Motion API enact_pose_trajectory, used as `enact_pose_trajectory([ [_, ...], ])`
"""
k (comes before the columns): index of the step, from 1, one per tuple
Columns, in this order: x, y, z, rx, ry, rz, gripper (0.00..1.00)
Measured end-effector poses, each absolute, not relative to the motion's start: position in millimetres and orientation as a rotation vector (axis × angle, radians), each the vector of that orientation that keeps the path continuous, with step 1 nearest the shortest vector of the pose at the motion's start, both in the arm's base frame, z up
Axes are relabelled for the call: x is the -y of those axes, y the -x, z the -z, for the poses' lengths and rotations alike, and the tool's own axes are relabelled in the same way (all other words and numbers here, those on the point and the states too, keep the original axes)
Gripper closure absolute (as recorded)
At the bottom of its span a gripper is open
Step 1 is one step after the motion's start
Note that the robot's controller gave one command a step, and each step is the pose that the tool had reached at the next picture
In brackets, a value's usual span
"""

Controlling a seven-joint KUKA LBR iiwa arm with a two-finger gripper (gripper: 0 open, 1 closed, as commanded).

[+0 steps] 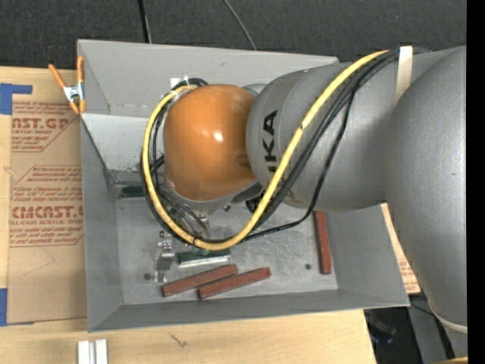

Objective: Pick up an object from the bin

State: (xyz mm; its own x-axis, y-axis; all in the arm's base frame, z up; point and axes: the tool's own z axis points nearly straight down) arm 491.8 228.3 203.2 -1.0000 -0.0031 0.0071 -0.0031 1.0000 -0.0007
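The gripper [167, 256] is down low over the bin [102, 241] floor, a small metal tip poking out from under the big orange cover [204, 139] on the wrist. Just past it, on the side nearer the front wall, lies the left brown stick [198, 278], a flat reddish-brown bar set at a slight slant. It is the closest thing to the gripper, very near, though I cannot say whether they touch. Beside that one, a little further right of the gripper, the right brown stick [235, 280] runs almost parallel, and the two overlap along part of their length. Close to the gripper's right sits a small greenish flat piece [195, 258], partly tucked under the yellow cable [204, 243] that loops low across the floor. Well off to the gripper's right, an upright brown stick [323, 241] lies alone, pointing toward the back. Now the trouble: the orange cover and the thick grey arm [364, 142] blanket everything behind the gripper, so the back of the bin floor is hidden. The gripper's own upper part is swallowed by the cover and the cable loop, and whether it is released or clenched I cannot tell. Nothing can be made out in its grasp.
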Motion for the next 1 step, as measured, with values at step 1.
enact_pose_trajectory([
  [1,-227.1,-494.1,-207.0,3.142,-0.001,0.001,0.00],
])
